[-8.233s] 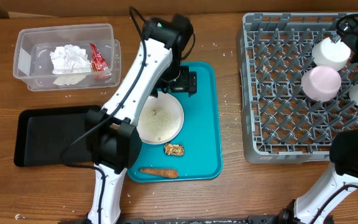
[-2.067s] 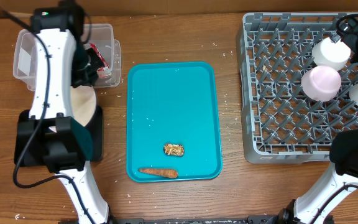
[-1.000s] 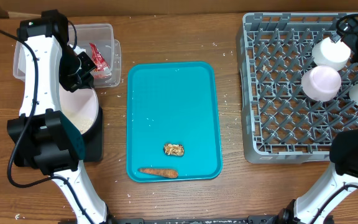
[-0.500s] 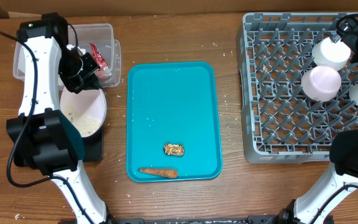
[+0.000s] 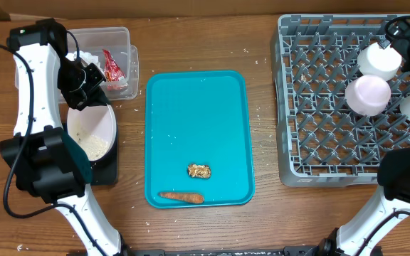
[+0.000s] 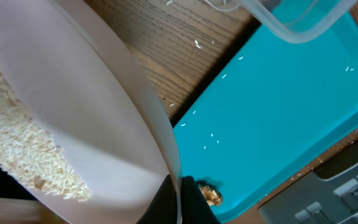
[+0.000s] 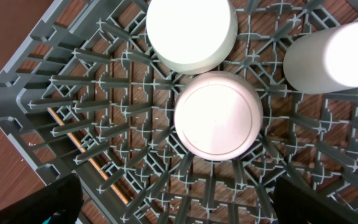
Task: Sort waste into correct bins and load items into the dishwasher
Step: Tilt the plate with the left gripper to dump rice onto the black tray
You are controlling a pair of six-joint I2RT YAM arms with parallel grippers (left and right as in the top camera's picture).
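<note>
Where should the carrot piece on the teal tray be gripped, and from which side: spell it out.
Grip the carrot piece across its middle, coming straight down. It lies flat on the teal tray, long axis running left-right near the front rim, so the jaws likely close best across its thin width. The brown chunk sits apart behind it.

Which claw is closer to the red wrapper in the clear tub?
Left. The left claw, shut on the bowl, is just beside the red wrapper; the right claw is open above the dish rack.

Bright, even light; blown-out glare on the cup (image 7: 337, 56).
</note>
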